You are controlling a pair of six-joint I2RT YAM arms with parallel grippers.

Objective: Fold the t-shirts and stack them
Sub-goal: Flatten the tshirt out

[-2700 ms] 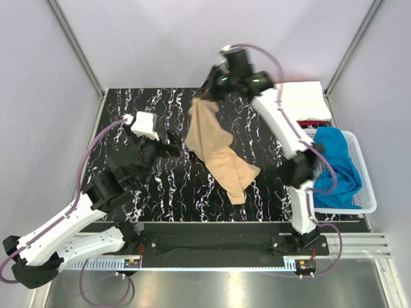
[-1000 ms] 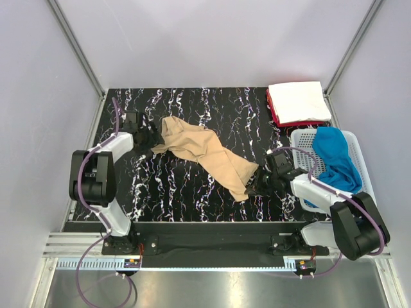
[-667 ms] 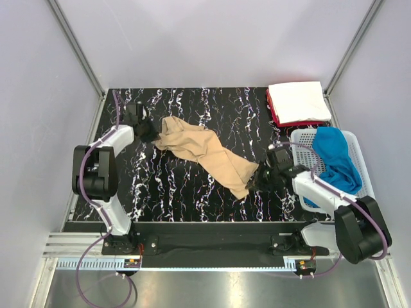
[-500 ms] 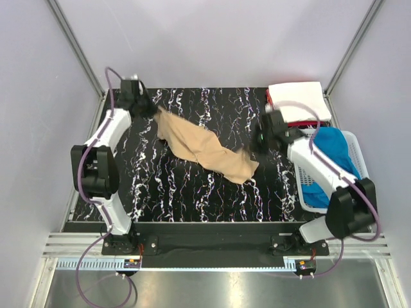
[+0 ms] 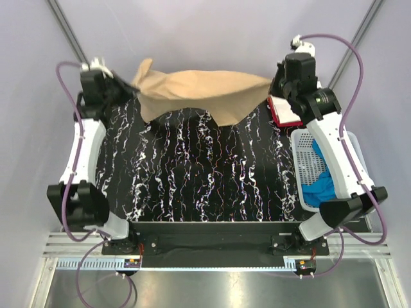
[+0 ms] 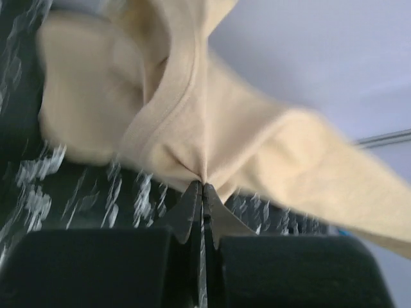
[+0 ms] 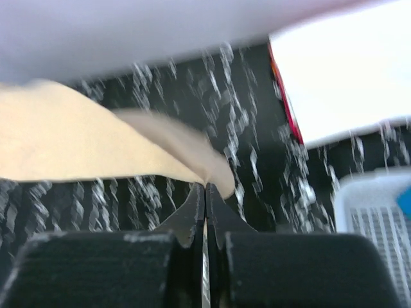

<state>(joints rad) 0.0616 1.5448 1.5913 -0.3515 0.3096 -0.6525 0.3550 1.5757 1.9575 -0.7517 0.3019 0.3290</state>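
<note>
The tan t-shirt (image 5: 199, 90), a moment ago lying crumpled on the surface (image 5: 205, 173), now hangs stretched above its far edge between the left pincer (image 5: 126, 89) and right pincer (image 5: 272, 88) (both clenched on its cloth), ready, I judge, to be laid flat for folding.

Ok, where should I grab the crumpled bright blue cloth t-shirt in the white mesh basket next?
Probably pinch a raised fold of the bright blue t-shirt, coming straight down from above: it lies bunched inside the white mesh basket, whose walls block a side approach.
</note>
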